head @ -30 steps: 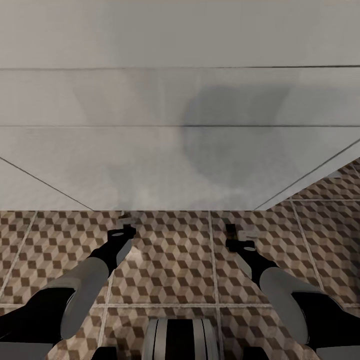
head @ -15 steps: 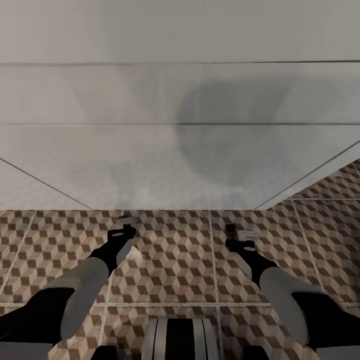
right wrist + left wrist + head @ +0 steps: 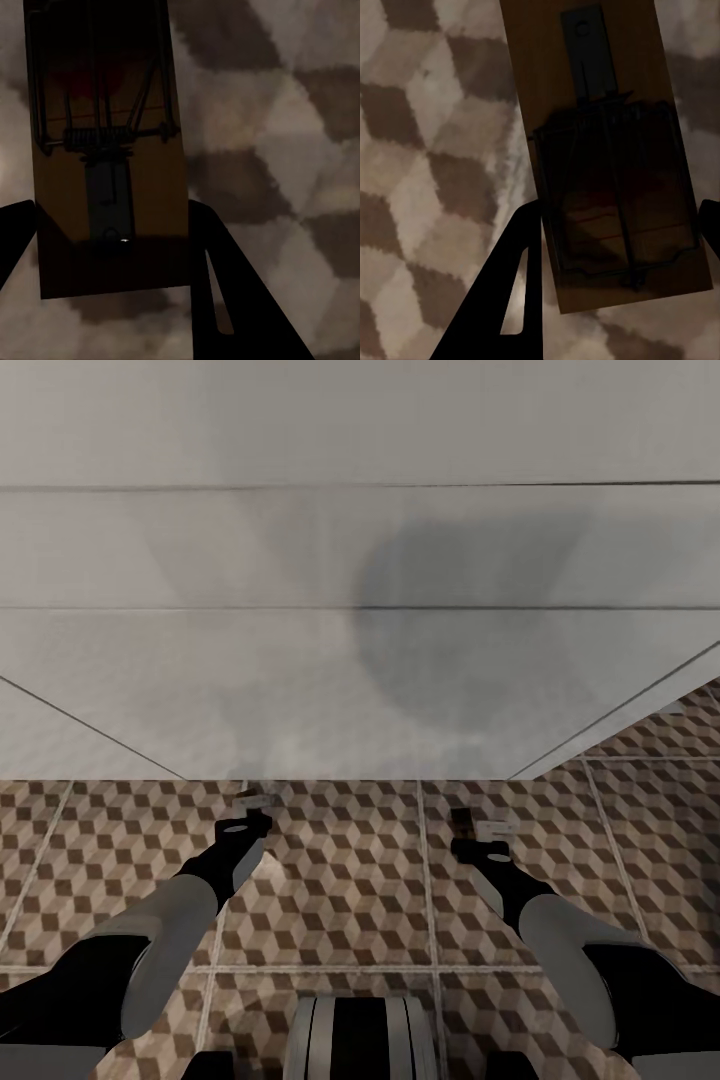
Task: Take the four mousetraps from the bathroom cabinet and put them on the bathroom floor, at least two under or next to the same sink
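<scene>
Both arms reach down toward the bathroom floor (image 3: 350,880), tiled in a brown and cream cube print. My left gripper (image 3: 252,808) is shut on a mousetrap (image 3: 256,797). In the left wrist view that wooden mousetrap (image 3: 607,112) sits between the dark fingers (image 3: 517,285) of the left gripper (image 3: 619,217), just above the tiles. My right gripper (image 3: 480,832) is shut on a second mousetrap (image 3: 496,827). The right wrist view has that mousetrap (image 3: 105,90), with its spring and red mark, in the right gripper (image 3: 111,210). The cabinet is in view, but the sink's basin and tap are not.
A broad white unit (image 3: 300,660) with horizontal seams rises right beyond the grippers and carries my shadow. Its base meets the tiles just ahead of the fingertips. More tiled floor (image 3: 650,750) runs past its right corner. My base (image 3: 360,1040) is at the bottom edge.
The head view shifted slightly a second ago, so the camera moved. Both arms and the held mousetraps have stayed where they were.
</scene>
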